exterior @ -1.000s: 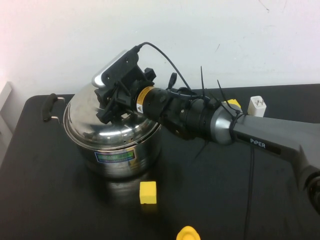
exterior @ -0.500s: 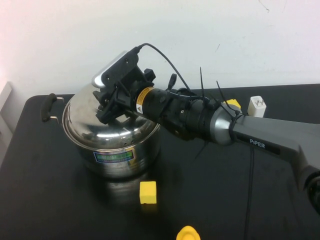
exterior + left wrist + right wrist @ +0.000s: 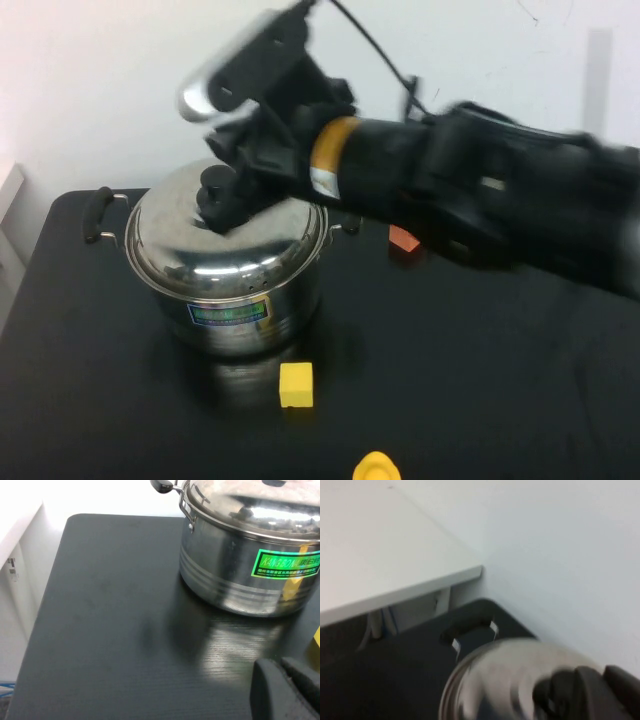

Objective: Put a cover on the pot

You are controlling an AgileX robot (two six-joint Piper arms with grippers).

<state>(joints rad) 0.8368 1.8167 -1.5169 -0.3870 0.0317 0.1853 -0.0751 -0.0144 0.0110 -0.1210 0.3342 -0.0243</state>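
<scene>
Hovering tilted above the lidded pot (image 3: 235,290), right claw (image 3: 225,195) grip unclear; left claw (image 3: 287,687) well above the table.

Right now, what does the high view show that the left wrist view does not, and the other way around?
Only the high view shows the right gripper just above the lid's black knob, and the orange piece. Only the left wrist view shows the left gripper, well above the table near the pot. Both show the pot with its lid on.

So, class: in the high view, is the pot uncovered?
No: the domed steel lid sits on the pot, below the right gripper.
</scene>
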